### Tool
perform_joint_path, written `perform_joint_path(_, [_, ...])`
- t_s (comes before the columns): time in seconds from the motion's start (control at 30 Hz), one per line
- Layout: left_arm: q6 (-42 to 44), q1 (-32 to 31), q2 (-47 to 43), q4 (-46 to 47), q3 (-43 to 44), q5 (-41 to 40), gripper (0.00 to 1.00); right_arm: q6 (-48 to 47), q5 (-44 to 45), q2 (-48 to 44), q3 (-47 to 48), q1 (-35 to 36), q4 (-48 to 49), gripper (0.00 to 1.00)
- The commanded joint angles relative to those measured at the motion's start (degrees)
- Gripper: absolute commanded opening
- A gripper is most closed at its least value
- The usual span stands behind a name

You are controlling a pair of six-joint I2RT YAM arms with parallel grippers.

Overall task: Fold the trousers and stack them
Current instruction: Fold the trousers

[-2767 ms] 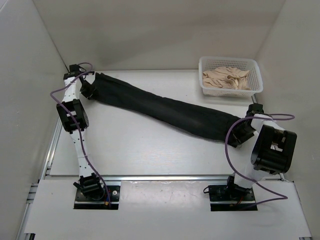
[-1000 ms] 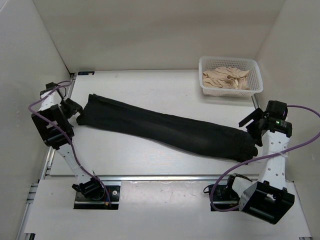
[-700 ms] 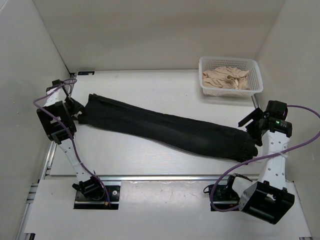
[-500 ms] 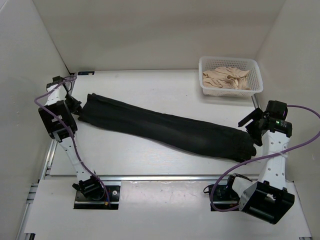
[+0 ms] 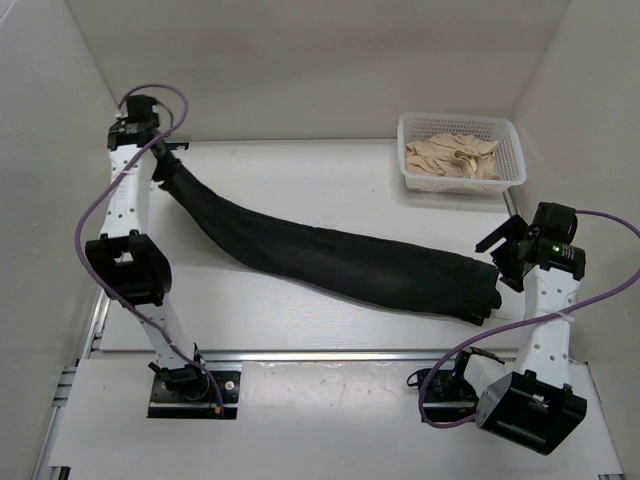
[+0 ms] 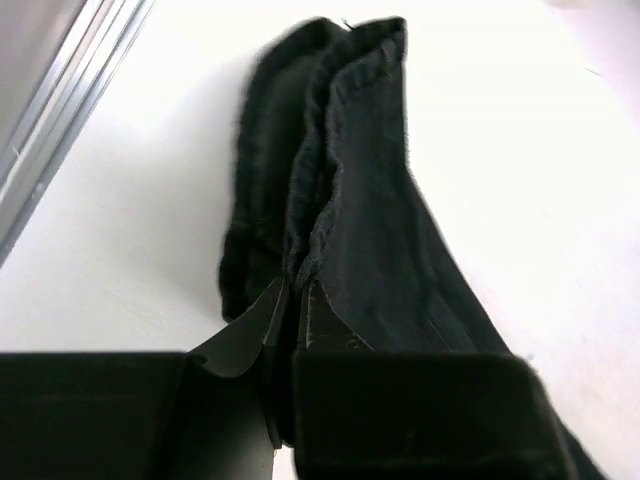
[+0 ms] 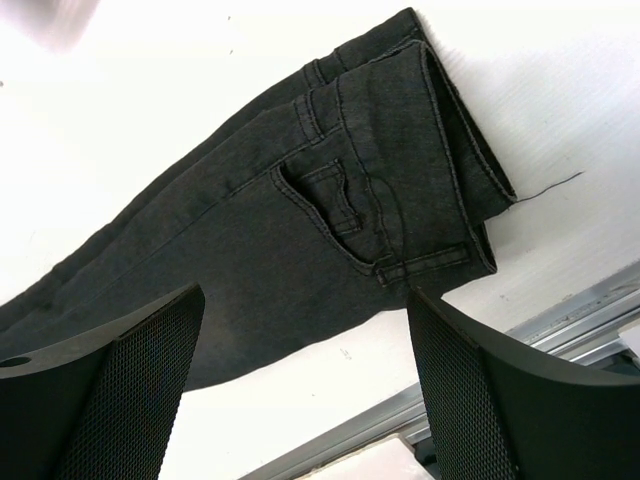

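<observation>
White-walled booth enclosing the tabletop (image 5: 330, 180) | left jaws pinching the leg end of the black trousers (image 5: 340, 260) at 10 o'clock | right jaws hanging spread above the waistband at 4 o'clock | trousers stretching diagonally between them | white basket (image 5: 515, 172) sitting at 1 o'clock

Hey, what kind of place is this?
Likely a robotics lab test cell: plain white walls enclose the table, an aluminium rail runs along its near edge, and trousers and a basket lie out.
</observation>
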Motion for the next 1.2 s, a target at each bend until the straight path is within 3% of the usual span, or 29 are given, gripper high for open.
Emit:
perform_joint_path(0.0, [1.7, -8.9, -4.7, -3.5, 1.8, -8.6, 0.1, -1.3, -1.9, -1.1, 2.1, -0.1, 0.0, 0.86])
perform_joint_path(0.4, [-9.0, -37.0, -10.7, -5.4, -4.4, -8.8, 0.1, -1.3, -3.1, -3.2, 1.6, 0.4, -0.5, 0.85])
perform_joint_path(0.63, [-16.4, -49.0, -11.2, -1.7, -9.3, -7.7, 0.1, -0.6, -3.1, -4.3, 1.1, 0.4, -0.5, 0.85])
perform_joint_path(0.87, [-19.8, -56.2, -5.9, -1.7, -8.0, -7.2, 0.1, -0.6, -3.1, -4.8, 0.6, 0.9, -0.5, 0.85])
perform_joint_path(1.17, [-23.2, -58.7, -3.4, -1.2, -8.6, -8.4, 0.1, -0.6, -2.6, -4.8, 0.6, 0.9, -0.5, 0.85])
